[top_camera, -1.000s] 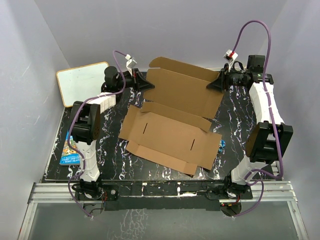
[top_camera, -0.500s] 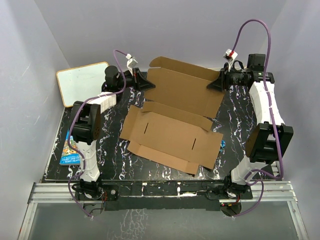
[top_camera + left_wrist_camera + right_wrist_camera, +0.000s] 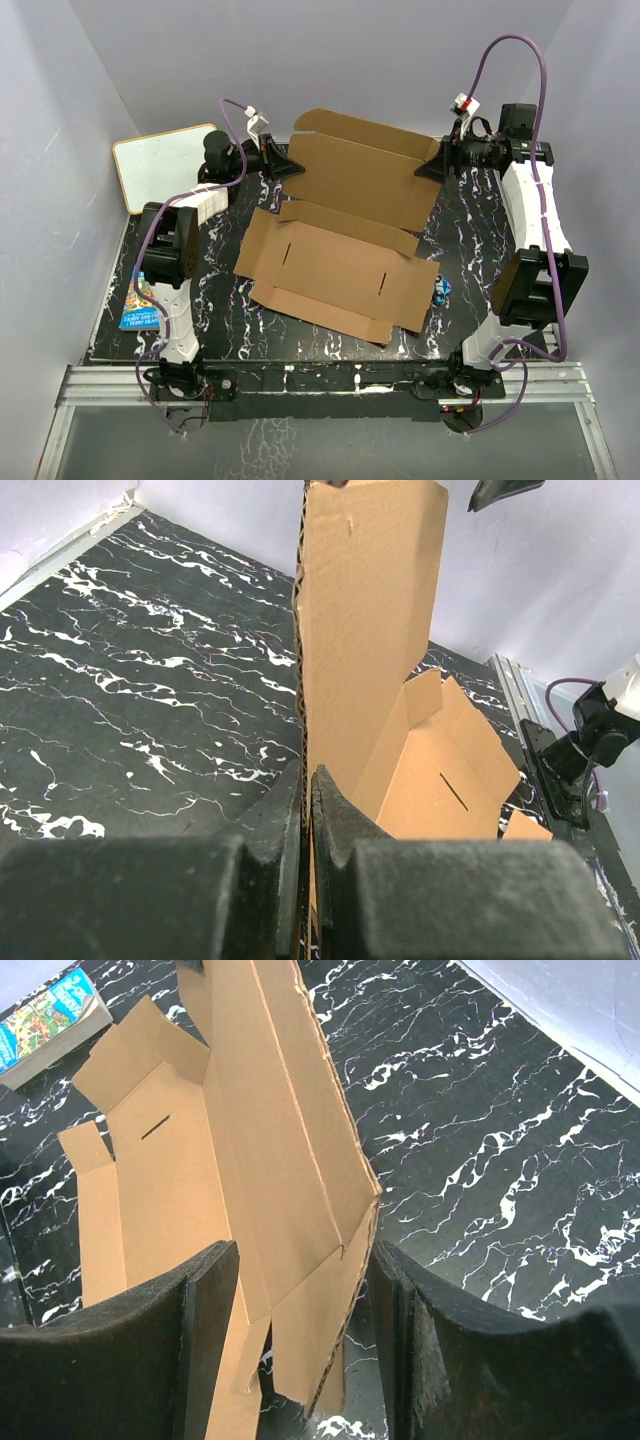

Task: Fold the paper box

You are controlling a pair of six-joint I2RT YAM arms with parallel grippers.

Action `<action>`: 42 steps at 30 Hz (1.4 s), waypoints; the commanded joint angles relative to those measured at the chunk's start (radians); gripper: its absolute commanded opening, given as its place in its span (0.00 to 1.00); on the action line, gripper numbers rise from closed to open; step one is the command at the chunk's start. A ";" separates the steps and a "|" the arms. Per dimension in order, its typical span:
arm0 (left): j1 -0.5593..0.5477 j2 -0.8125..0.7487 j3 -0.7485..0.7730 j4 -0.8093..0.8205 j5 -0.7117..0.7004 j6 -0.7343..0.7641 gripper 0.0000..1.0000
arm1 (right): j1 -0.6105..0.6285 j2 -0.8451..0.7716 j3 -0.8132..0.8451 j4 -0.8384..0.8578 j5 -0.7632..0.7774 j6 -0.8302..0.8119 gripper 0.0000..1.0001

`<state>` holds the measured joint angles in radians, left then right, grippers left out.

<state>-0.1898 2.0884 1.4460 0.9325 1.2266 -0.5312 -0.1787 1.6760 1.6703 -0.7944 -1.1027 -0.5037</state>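
The paper box (image 3: 340,270) is a brown cardboard die-cut sheet, its front part flat on the black marbled table (image 3: 225,330). Its rear panel (image 3: 360,180) is raised off the table between the two grippers. My left gripper (image 3: 284,164) is shut on the rear panel's left edge; in the left wrist view (image 3: 308,776) the jaws pinch the corrugated edge of the panel (image 3: 370,630). My right gripper (image 3: 428,166) is at the panel's right edge; in the right wrist view (image 3: 305,1252) the jaws stand wide apart with the panel's corner (image 3: 300,1210) between them.
A white board with a tan frame (image 3: 165,165) leans at the back left. A colourful book (image 3: 135,300) lies at the table's left edge and also shows in the right wrist view (image 3: 50,1008). A small blue object (image 3: 441,291) lies beside the sheet's right end.
The right gripper has risen slightly and opened wider, and the rear panel has shifted slightly left. The flat front part has slid a little left and back, baring more of the blue object.
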 commanded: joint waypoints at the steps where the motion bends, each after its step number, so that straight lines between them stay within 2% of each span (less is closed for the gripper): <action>1: 0.004 -0.008 0.034 0.075 0.006 -0.031 0.00 | 0.001 -0.024 0.044 0.007 -0.043 -0.007 0.58; 9: 0.003 0.004 0.034 0.135 0.011 -0.083 0.00 | 0.029 -0.009 0.046 -0.003 -0.026 -0.013 0.52; 14: 0.003 0.005 0.033 0.136 0.014 -0.086 0.00 | 0.038 -0.002 0.049 -0.003 -0.016 -0.010 0.41; 18: 0.003 0.006 0.034 0.139 0.013 -0.089 0.00 | 0.039 -0.001 0.047 -0.005 -0.008 -0.011 0.38; 21: 0.003 0.008 0.035 0.142 0.013 -0.092 0.00 | 0.040 -0.002 0.052 -0.006 -0.004 -0.010 0.26; 24: 0.003 0.007 0.036 0.143 0.010 -0.093 0.00 | 0.040 -0.003 0.060 -0.008 0.000 -0.010 0.10; 27: 0.006 0.002 0.033 0.132 -0.007 -0.094 0.00 | 0.040 -0.016 0.063 -0.002 0.004 -0.011 0.08; 28: 0.008 -0.005 0.028 0.125 -0.027 -0.103 0.07 | 0.041 -0.023 0.061 0.006 0.006 -0.005 0.08; 31: 0.035 -0.071 -0.012 0.091 -0.125 -0.167 0.36 | 0.032 -0.056 0.044 0.052 0.002 0.030 0.08; 34: 0.073 -0.219 -0.159 0.050 -0.281 -0.193 0.59 | 0.025 -0.090 0.020 0.087 -0.008 0.054 0.08; 36: 0.088 -0.343 -0.264 -0.051 -0.356 -0.131 0.66 | 0.019 -0.111 -0.001 0.111 -0.025 0.073 0.08; 40: 0.101 -0.597 -0.472 -0.355 -0.514 0.019 0.73 | 0.013 -0.158 -0.066 0.171 -0.056 0.104 0.08; 42: 0.106 -0.722 -0.596 -0.440 -0.582 0.053 0.75 | 0.009 -0.179 -0.086 0.178 -0.073 0.106 0.08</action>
<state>-0.0803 1.6070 1.0077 0.7219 0.8230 -0.6018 -0.1600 1.5738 1.6104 -0.7258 -1.1042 -0.4297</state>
